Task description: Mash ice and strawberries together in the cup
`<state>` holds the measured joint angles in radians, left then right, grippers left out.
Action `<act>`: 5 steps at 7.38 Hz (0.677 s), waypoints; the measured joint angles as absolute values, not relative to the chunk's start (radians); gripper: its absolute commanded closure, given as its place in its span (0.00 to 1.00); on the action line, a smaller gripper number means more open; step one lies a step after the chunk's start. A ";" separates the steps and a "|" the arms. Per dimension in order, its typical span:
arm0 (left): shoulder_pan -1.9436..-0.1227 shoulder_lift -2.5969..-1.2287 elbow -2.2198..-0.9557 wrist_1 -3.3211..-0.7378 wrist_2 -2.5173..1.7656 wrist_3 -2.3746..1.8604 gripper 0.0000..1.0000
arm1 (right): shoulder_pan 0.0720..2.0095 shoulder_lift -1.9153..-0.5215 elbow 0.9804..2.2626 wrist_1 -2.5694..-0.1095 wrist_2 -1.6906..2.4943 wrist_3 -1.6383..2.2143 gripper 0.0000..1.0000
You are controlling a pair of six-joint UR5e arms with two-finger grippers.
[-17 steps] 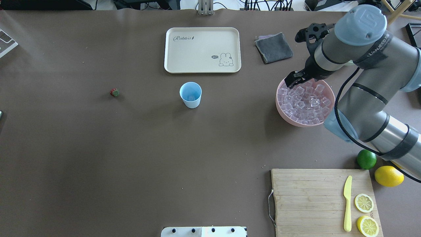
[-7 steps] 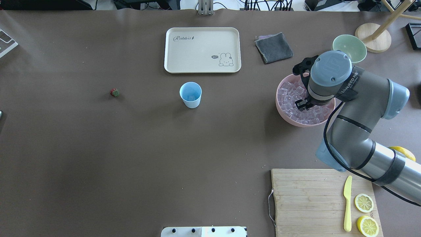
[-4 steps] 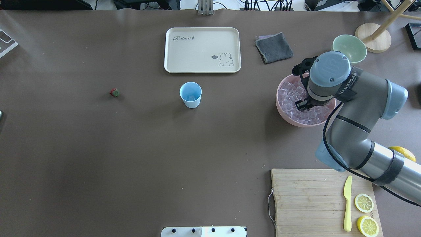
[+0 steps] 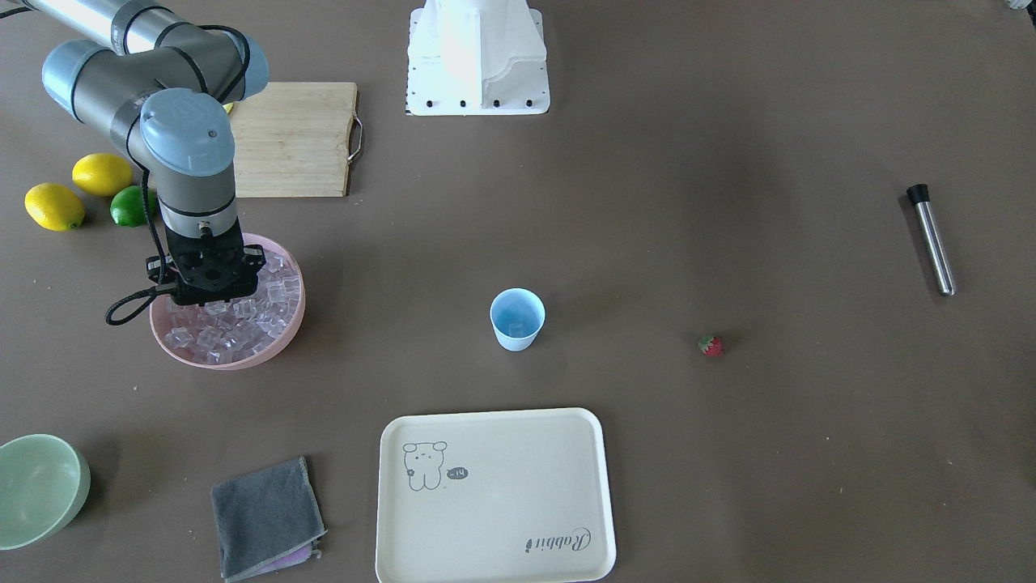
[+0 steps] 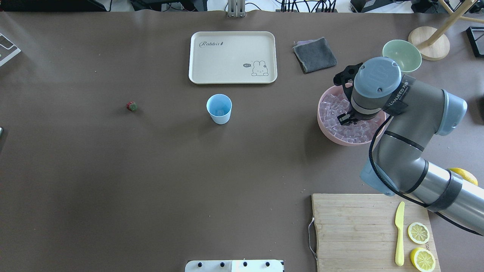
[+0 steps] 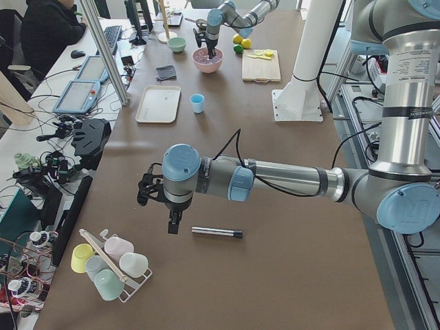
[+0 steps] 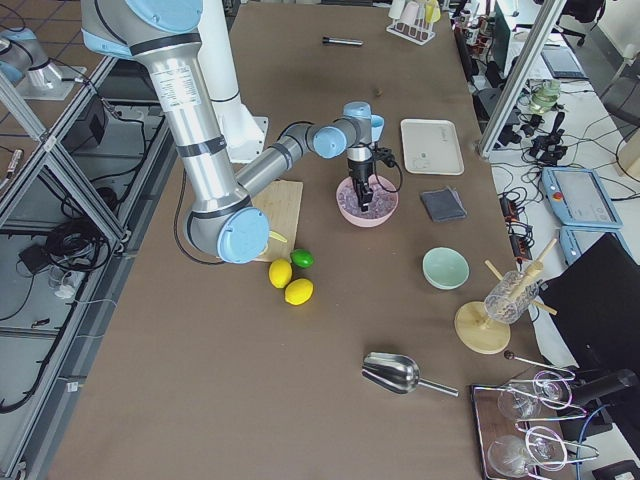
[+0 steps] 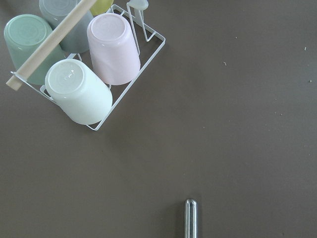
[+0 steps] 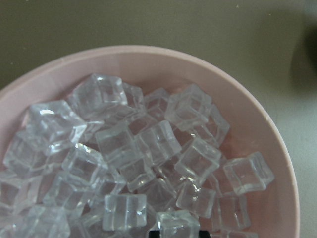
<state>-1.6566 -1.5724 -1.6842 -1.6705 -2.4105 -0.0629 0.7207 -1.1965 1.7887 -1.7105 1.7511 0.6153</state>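
Right claw (image 5: 345, 118) is down in the ice (image 9: 158, 144) in the pink bowl (image 5: 326, 130); it's most likely pinching a cube. Step: ice pickup. Next: lift clear and carry to the cup (image 5: 219, 108), upright in the middle of the desk (image 5: 151, 170). Strawberry (image 5: 131, 106) lies well beyond, untouched.

Bright, even light from above; the matt brown table (image 5: 113, 170) shows soft, faint shadows. Clear glassy ice cubes (image 9: 153, 144) carry small glints; the side views perhaps bow at their edges.
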 measured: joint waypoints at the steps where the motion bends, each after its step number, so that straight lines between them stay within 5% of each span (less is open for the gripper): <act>1: -1.657 -1.572 -1.684 -1.671 -2.410 -0.063 0.02 | 0.728 -1.186 1.791 -1.711 1.756 0.615 0.99; 5: -1.657 -1.571 -1.685 -1.671 -2.411 -0.063 0.02 | 0.775 -1.017 1.824 -1.704 1.910 0.741 1.00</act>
